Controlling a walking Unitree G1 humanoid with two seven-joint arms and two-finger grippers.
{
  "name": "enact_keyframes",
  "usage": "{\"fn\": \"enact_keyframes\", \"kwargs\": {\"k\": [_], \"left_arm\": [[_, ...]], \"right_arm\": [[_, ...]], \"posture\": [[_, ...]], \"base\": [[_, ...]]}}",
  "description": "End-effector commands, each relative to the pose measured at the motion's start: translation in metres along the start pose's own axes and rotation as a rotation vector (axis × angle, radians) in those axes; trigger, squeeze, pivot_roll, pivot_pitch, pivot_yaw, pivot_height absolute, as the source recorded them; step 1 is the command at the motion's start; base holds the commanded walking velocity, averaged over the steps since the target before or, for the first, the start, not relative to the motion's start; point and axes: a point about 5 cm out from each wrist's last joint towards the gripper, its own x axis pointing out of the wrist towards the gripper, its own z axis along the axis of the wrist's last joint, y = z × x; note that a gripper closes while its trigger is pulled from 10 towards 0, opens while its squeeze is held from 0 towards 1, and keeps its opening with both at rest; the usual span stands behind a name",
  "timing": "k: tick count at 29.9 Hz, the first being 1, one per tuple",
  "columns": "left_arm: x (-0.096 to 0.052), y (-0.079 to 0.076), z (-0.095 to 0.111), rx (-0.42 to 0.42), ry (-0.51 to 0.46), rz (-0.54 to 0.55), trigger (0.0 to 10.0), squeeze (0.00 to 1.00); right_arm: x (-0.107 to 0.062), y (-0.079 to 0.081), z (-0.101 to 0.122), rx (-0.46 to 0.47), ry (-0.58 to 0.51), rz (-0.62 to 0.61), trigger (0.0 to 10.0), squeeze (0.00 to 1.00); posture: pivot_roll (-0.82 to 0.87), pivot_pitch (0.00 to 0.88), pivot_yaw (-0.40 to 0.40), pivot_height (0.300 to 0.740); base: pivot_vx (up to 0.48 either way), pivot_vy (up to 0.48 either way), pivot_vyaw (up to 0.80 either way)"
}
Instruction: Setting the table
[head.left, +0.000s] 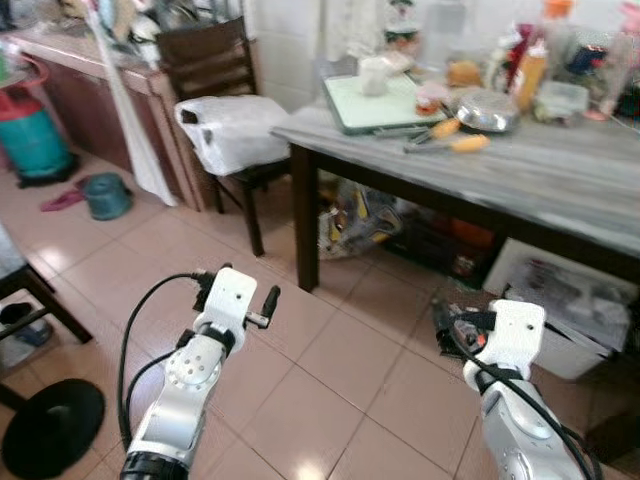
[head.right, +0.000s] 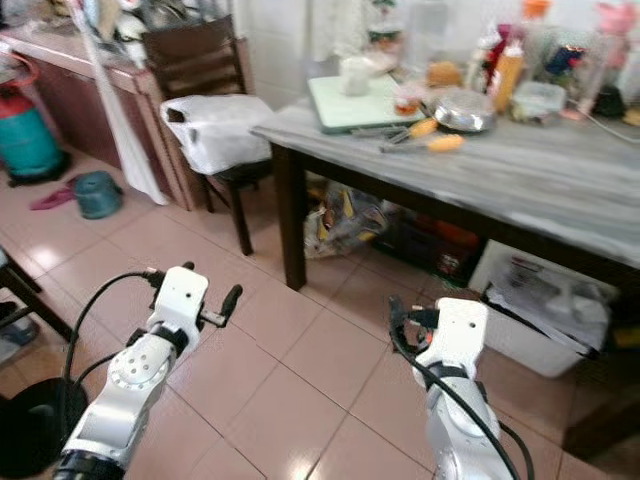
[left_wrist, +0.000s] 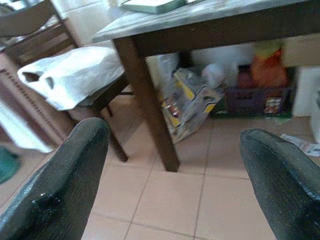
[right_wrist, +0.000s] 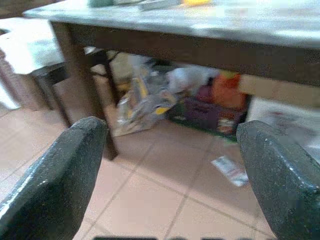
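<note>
Nothing looks set yet: both the left gripper (left_wrist: 172, 175) and right gripper (right_wrist: 172, 175) gape wide and empty over the floor tiles, with the cluttered table (head.left: 560, 175), its green tray (head.left: 375, 105) and steel bowl (head.left: 487, 110), well ahead of the jaws.

Bright, even daylight; slight motion blur throughout.
</note>
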Motion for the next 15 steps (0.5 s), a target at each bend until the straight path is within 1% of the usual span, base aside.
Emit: {"fn": "enact_keyframes", "kwargs": {"k": [1, 4, 11, 14, 15], "left_arm": [[0.001, 0.0074, 0.0001, 0.008, -0.001, 0.028, 10.0, 0.0], [0.0019, 0.0096, 0.001, 0.009, 0.0, 0.039, 10.0, 0.0], [0.002, 0.0152, 0.0002, -0.034, 0.009, 0.068, 10.0, 0.0], [0.0024, 0.017, 0.0013, -0.1, 0.014, 0.064, 10.0, 0.0], [0.0031, 0.017, 0.0027, -0.103, 0.011, 0.063, 10.0, 0.0]], "right_arm": [[0.0026, 0.0036, 0.0033, 0.002, -0.007, 0.01, 10.0, 0.0], [0.0042, 0.0039, 0.0045, -0.001, -0.006, 0.008, 10.0, 0.0], [0.0055, 0.007, 0.0024, 0.001, -0.001, 0.017, 10.0, 0.0], [0.0078, 0.0116, 0.0048, 0.006, -0.01, 0.029, 10.0, 0.0], [0.008, 0.012, 0.0058, 0.009, -0.014, 0.031, 10.0, 0.0]], "posture": [[-0.05, 0.0, 0.015, 0.74], [-0.04, 0.0, 0.013, 0.74], [-0.03, 0.0, 0.011, 0.74], [-0.03, 0.0, 0.013, 0.74], [-0.03, 0.0, 0.014, 0.74]], "base": [[0.0, 0.0, -0.75], [0.0, 0.0, -0.75], [0.0, 0.0, -0.75], [0.0, 0.0, -0.76], [0.0, 0.0, -0.77]]}}
